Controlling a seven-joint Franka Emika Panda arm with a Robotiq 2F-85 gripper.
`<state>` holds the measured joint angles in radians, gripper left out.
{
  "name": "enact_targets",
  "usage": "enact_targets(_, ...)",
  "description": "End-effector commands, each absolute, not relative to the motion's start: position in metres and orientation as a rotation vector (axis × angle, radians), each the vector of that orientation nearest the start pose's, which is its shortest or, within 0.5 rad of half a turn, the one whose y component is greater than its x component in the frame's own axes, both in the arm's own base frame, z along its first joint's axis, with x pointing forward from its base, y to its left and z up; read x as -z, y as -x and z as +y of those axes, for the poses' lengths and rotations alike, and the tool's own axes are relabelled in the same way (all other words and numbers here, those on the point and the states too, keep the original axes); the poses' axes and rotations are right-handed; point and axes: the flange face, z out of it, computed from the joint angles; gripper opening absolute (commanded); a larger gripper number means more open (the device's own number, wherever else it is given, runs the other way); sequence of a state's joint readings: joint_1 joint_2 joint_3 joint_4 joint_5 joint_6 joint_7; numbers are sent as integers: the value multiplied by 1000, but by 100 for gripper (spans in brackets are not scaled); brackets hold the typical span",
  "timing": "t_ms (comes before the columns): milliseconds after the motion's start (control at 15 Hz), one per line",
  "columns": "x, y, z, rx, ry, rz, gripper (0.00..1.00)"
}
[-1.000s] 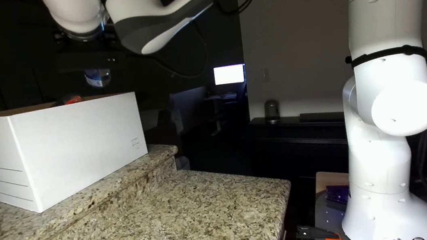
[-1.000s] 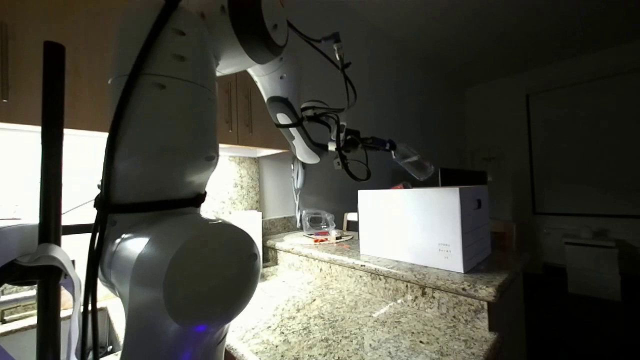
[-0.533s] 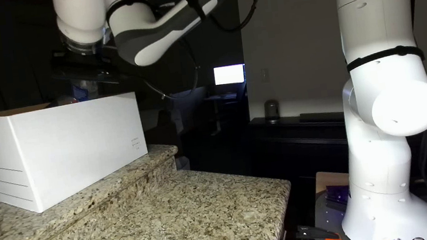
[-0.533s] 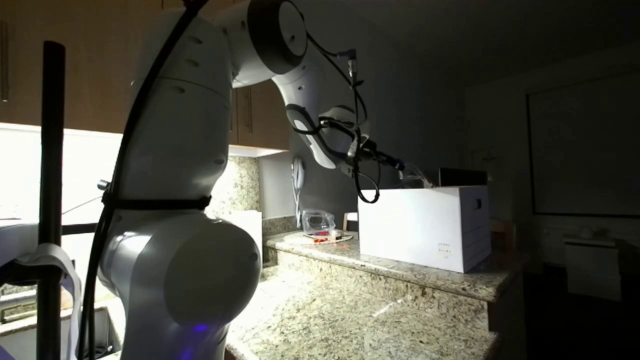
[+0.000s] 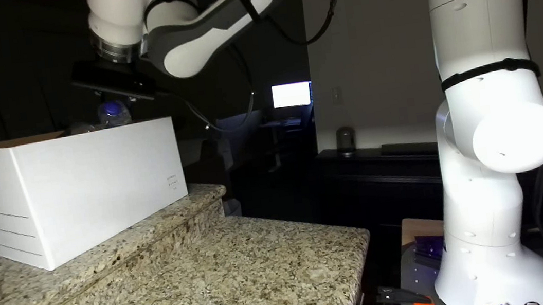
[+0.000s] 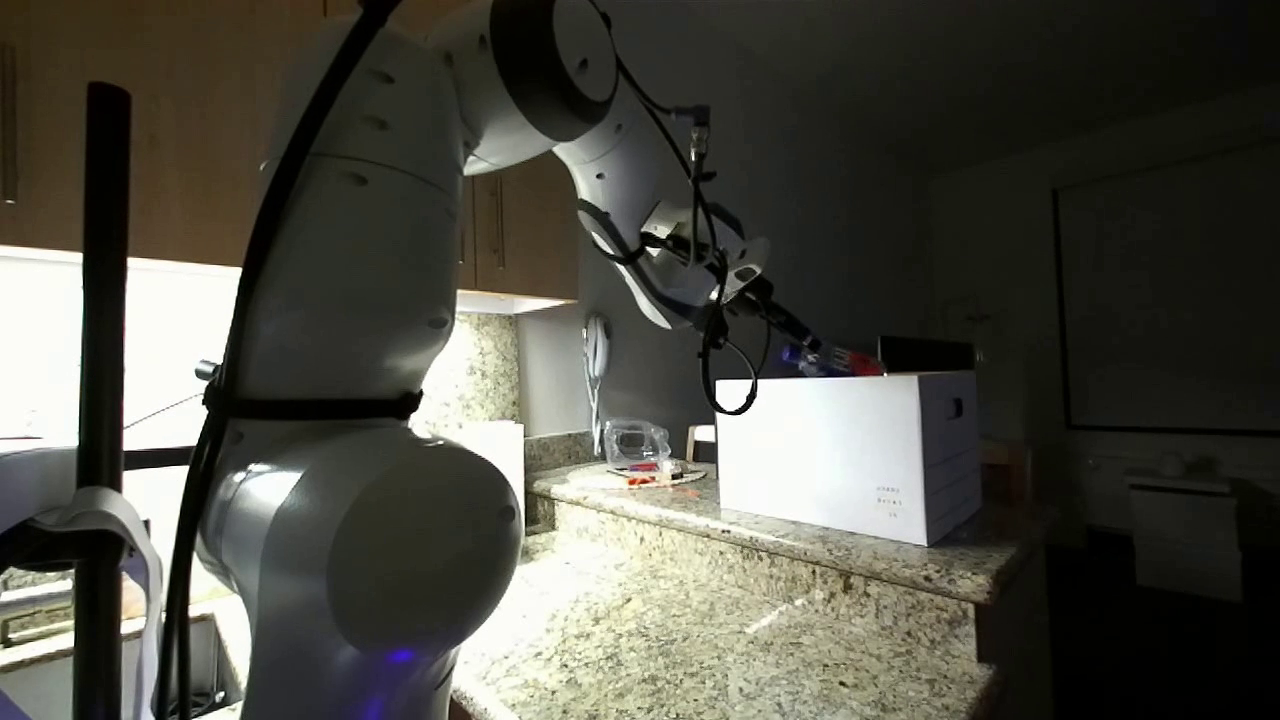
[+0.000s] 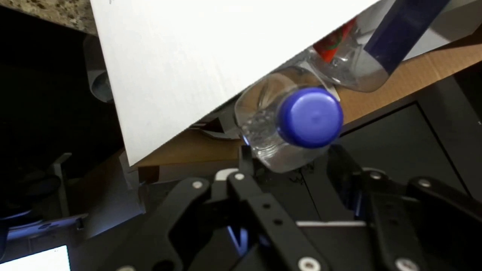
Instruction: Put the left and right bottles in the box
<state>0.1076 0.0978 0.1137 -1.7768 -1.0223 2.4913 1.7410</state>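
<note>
The white box (image 5: 100,189) stands on the raised granite ledge. It also shows in an exterior view (image 6: 820,455) and the wrist view (image 7: 180,75). A clear bottle with a blue cap (image 7: 310,117) leans in the box's opening, cap up toward the camera; its cap shows above the rim in an exterior view (image 5: 112,108). My gripper (image 7: 290,156) is open, its fingertips apart at the bottle's near side; I cannot tell whether they touch it. A second clear bottle (image 7: 361,71) with a dark blue label and a red patch lies in the box. Which bottle is left or right is unclear.
The lower granite counter (image 5: 235,281) lies in front of the ledge. A clear plastic container (image 6: 637,445) and small red items (image 6: 642,480) are on the ledge beside the box. A dark panel (image 6: 925,354) stands behind the box.
My gripper has lowered toward the box and opened. The bottle, which hung tilted from the gripper above the box, is now down in its opening with its cap up.
</note>
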Motion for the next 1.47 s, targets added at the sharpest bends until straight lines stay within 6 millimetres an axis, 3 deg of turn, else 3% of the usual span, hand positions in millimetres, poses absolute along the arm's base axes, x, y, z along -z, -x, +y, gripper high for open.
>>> enact_targets(0,-579,-609,136,1441,2534,1138,85)
enact_targets(200,-593,-601,140,1436,2541,1115,100)
enact_targets(533,-628,-571,150,1485,2534,1045,100)
enact_targets(733,-640,-548,154,1435,2579,996,100)
enact_targets(867,-635,-530,153,1353,2641,947,100)
enact_targets(1000,-616,-515,148,1215,2708,894,100)
enact_targets(1400,-527,-481,129,734,2937,751,100)
